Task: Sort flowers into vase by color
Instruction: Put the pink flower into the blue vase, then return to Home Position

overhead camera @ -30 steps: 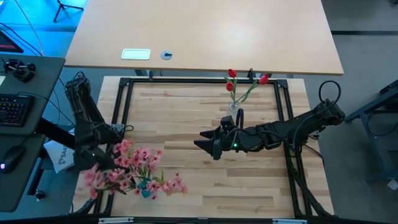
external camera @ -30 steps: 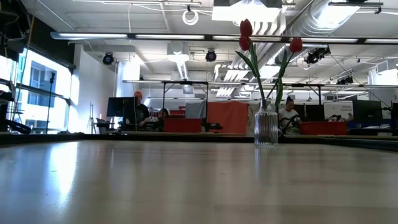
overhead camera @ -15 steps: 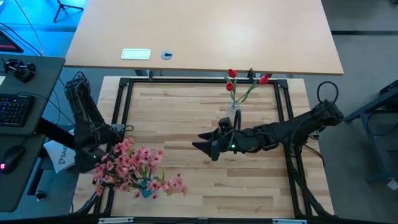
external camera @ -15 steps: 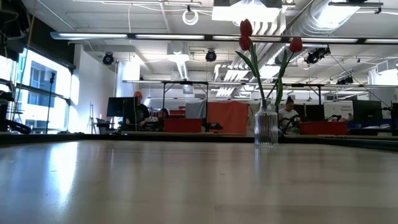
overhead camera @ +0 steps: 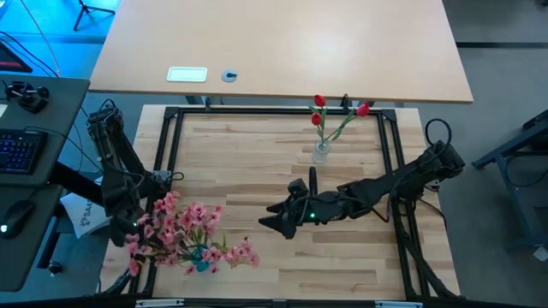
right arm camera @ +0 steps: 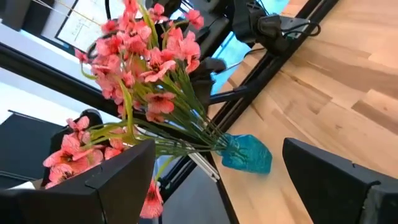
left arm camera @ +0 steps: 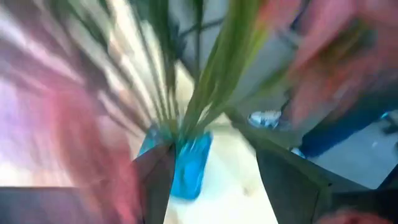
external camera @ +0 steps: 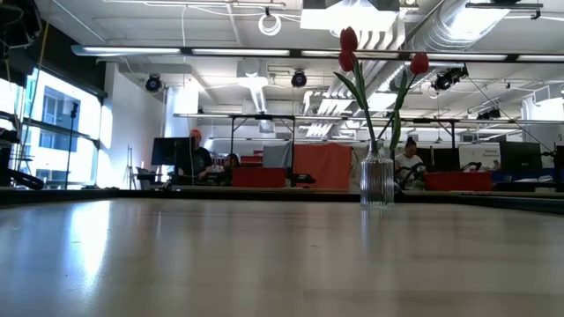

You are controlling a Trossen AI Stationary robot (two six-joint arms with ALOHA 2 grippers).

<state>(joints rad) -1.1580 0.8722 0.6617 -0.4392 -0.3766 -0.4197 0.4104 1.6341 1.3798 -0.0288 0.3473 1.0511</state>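
— What's on the wooden table (overhead camera: 257, 162) from where you stand?

— Both dark arms are over it. The right arm reaches in across the middle, and the right gripper (overhead camera: 264, 224) points at the pink flowers, jaws spread wide with nothing between them. Its fingers (right arm camera: 112, 180) frame the bunch in the right wrist view.

— And the left one?

— The left arm stands at the table's near-left edge. The left gripper (overhead camera: 137, 229) is right against the pink flowers (overhead camera: 184, 233), its fingers (left arm camera: 155, 180) apart either side of the green stems where they meet the blue vase (left arm camera: 189, 165). They are part open, and whether they actually press the stems I cannot tell, the wrist view is too smeared.

— Where do the flowers sit?

— The pink sprays are in a small blue vase (right arm camera: 247, 153) that stands upright near the front-left corner, blossoms spreading towards the table's edge. The red flowers (overhead camera: 330, 111), three buds, stand upright in a clear ribbed glass vase (external camera: 377, 180) at the back edge, well apart from both grippers.

— Any writing to read?

— A white label (overhead camera: 187, 74) lies on the tan desk (overhead camera: 282, 43) behind, too small to make out. A white paper (overhead camera: 81, 214) by the left arm shows dark letters beginning "SA", the rest hidden.
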